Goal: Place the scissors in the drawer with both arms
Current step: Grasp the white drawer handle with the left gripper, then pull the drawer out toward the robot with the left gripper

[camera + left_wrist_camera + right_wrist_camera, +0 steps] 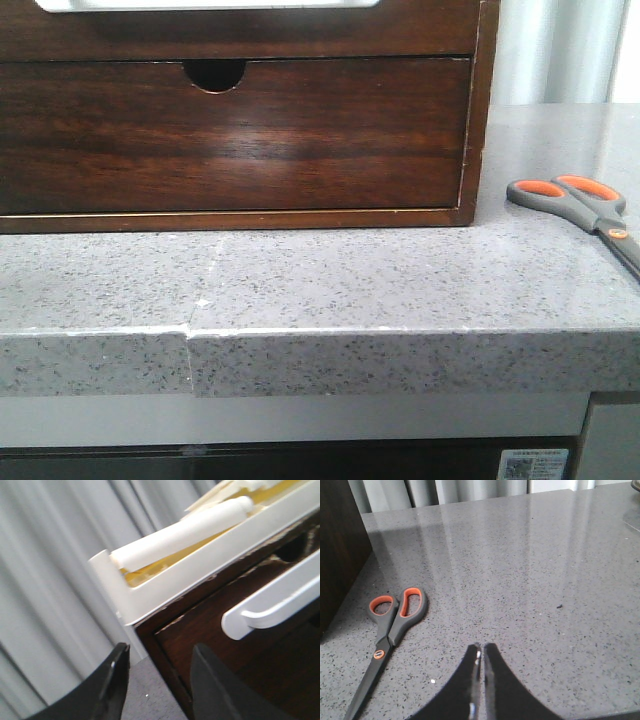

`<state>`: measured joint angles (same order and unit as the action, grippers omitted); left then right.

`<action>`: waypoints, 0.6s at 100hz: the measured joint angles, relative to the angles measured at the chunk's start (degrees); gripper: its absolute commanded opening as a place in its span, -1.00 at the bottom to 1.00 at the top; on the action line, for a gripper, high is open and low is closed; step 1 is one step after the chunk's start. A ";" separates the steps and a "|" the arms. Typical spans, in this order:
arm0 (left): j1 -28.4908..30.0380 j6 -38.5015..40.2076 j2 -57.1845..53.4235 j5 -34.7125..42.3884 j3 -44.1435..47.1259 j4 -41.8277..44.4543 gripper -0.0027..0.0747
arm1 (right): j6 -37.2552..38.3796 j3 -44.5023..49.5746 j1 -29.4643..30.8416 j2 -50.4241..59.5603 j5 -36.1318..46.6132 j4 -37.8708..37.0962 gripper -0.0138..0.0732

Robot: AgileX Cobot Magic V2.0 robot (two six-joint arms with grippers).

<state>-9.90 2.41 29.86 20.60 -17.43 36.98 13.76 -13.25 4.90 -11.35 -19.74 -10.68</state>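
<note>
Start of task, nothing grasped yet. Drawer [230,140] fully closed; scissors [580,205] flat on tabletop [320,290], just right of cabinet. Left pincer [159,672] open & empty near cabinet's corner; right pincer [481,652] closed, empty, beside scissors. Next: left opens drawer, right must spread to grab scissors.

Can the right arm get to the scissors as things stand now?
Probably yes. The scissors lie flat on open countertop beside the right gripper, nothing between them. Its fingers are shut, so they'd need opening first.
</note>
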 measured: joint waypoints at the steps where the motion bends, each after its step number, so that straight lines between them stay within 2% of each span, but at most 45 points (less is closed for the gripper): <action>1: -0.42 0.00 0.36 0.00 -0.02 0.34 -0.20 | 0.00 0.00 0.00 0.00 0.00 0.00 -0.78; 18: -5.29 0.00 4.73 0.35 -3.37 7.28 -0.20 | -0.12 0.00 0.00 0.00 0.00 0.00 -0.78; 37: -9.24 -0.11 11.04 -0.51 -7.49 19.83 -0.20 | -0.12 0.00 0.00 0.00 0.00 0.00 -0.78; 60: -13.62 -0.34 18.91 -2.60 -11.92 23.10 -0.20 | -0.12 0.00 0.00 0.00 0.00 0.00 -0.78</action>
<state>-23.52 2.07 48.78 18.01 -29.36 60.08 13.64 -13.25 4.90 -11.35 -19.74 -10.68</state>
